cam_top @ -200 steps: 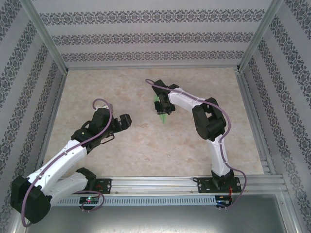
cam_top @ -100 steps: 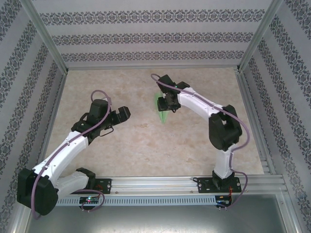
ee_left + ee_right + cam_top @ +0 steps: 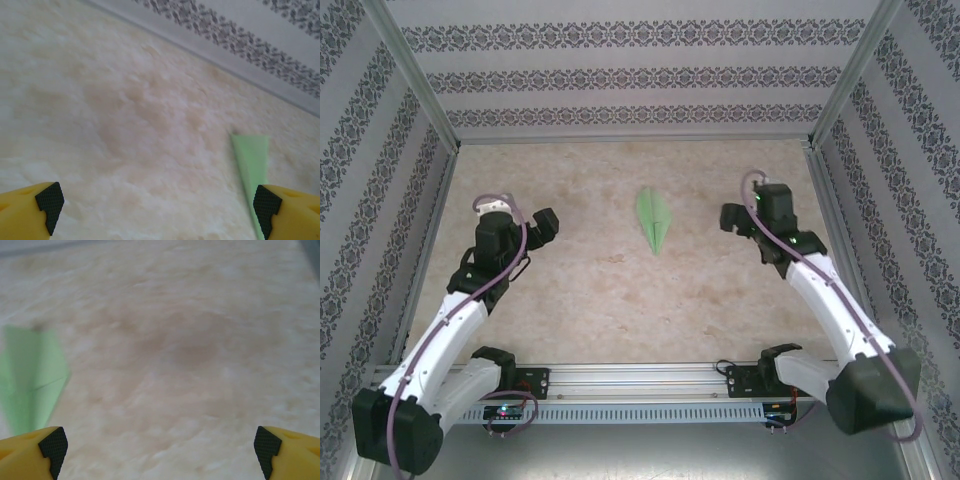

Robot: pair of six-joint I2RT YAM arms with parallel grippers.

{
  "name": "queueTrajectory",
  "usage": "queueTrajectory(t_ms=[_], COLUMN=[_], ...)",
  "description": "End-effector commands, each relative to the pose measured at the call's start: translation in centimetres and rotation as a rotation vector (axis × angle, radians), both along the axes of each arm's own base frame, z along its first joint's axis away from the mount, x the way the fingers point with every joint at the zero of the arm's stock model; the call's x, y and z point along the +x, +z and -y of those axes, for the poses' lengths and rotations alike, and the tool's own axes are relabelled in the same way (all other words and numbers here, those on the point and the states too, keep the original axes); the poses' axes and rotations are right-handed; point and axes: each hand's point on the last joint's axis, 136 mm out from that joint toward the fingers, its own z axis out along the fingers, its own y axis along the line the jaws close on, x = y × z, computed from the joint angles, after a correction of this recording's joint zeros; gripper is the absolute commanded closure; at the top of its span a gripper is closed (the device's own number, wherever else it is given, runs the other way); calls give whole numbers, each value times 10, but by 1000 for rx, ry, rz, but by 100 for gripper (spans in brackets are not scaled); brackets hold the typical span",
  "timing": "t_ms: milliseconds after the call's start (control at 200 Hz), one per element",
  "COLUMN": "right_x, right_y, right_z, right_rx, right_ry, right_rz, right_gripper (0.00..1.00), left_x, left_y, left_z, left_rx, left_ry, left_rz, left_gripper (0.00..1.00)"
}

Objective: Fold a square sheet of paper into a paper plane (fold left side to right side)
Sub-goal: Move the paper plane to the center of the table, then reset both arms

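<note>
Lying btwn left gripper (image 3: 544, 222) & right gripper (image 3: 729, 217), paper plane (image 3: 653, 218) untouched.

1. Top view: bright, even, diffuse light across the table (image 3: 620, 300), and the shadows are faint and soft.
2. Left wrist: well lit, table texture a touch soft, patterned wall (image 3: 240, 35) fairly crisp.
3. Right wrist: blur all over, paper plane (image 3: 35, 370) smeared, its edges mushy.

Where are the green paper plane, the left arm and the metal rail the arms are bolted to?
paper plane (image 3: 654, 218), top external view, on its centre ridge.
left arm (image 3: 442, 333), top external view, on its white forearm link.
metal rail (image 3: 640, 378), top external view, on the bare stretch between the two bases.
</note>
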Motion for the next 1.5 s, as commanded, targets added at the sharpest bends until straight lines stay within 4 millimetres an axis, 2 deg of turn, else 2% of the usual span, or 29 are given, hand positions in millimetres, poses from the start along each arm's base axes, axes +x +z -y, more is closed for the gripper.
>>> queueTrajectory(t_ms=[0, 145, 225, 310, 565, 649, 709, 779, 1049, 1164, 1284, 1434, 1499], right_x=[13, 15, 19, 26, 48, 54, 55, 55, 61, 61, 61, 61, 61], right_y=[0, -36, -54, -65, -63, -65, -74, -83, -85, -84, -85, -84, -84], right_z=[26, 46, 52, 55, 49, 42, 37, 32, 30, 29, 29, 28, 28], right_rx=[1, -125, -129, -118, -104, -68, -64, -58, -97, -103, -111, -117, -119], right_ry=[-49, -48, -64, -60, 7, 44, 77, 103, 97, 94, 95, 98, 98], right_rz=[148, 160, 161, 206, 334, 377, 384, 393, 362, 361, 359, 358, 357], right_gripper=[2, 2, 2, 2, 2, 2, 2, 2, 2, 2, 2, 2, 2], left_x=[-2, -13, -18, -18, 0, 8, 13, 21, 47, 48, 47, 58, 65], left_y=[8, -6, -20, -37, -73, -81, -87, -89, -93, -94, -90, -105, -121], left_z=[-38, -61, -75, -81, -79, -78, -79, -74, -58, -51, -44, -47, -45], left_rx=[184, 361, 460, 511, 536, 530, 516, 503, 472, 460, 404, 412, 407], left_ry=[141, 206, 249, 245, 149, 116, 97, 53, -79, -119, -122, -116, -134], left_rz=[111, 116, 71, 48, 48, 57, 65, 74, 102, 104, 200, 168, 135], left_gripper=[0, 0, 0, 0, 0, 0, 0, 0, 0, 0, 0, 0, 0])
